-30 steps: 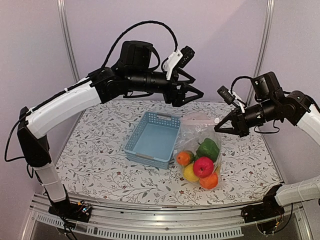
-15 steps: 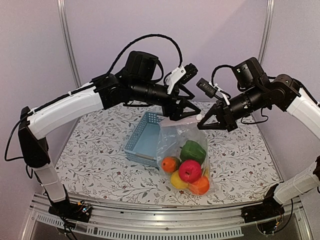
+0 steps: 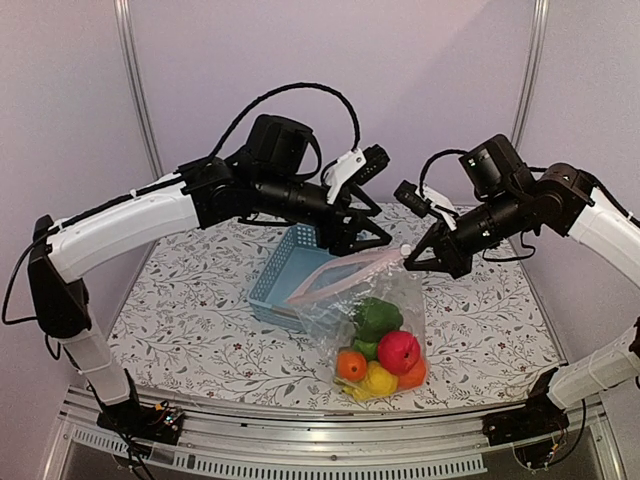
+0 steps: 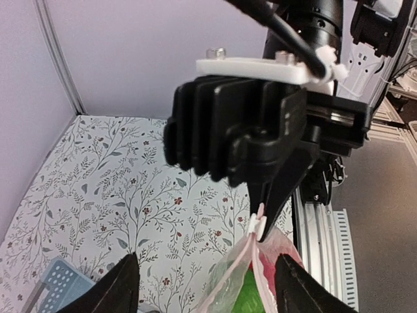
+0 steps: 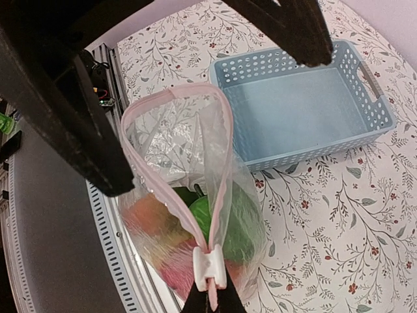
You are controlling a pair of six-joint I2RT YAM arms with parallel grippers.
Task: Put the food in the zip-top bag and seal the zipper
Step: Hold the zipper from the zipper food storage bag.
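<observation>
At right gripper (image 3: pixel 408 258), end of the zipper (image 3: pixel 345 272).

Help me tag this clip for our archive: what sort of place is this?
Probably a robotics lab test cell, not a kitchen. Two robot arms are bolted to a metal rail at the table's edge, plain panel walls close it in, and the food in the zip-top bag is toy fruit.

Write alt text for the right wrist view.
The right gripper pinches the end of the pink zipper, beside its white slider, on a clear zip-top bag; the mouth gapes open, food blurred inside. Beyond, a blue basket sits on a floral table.
</observation>
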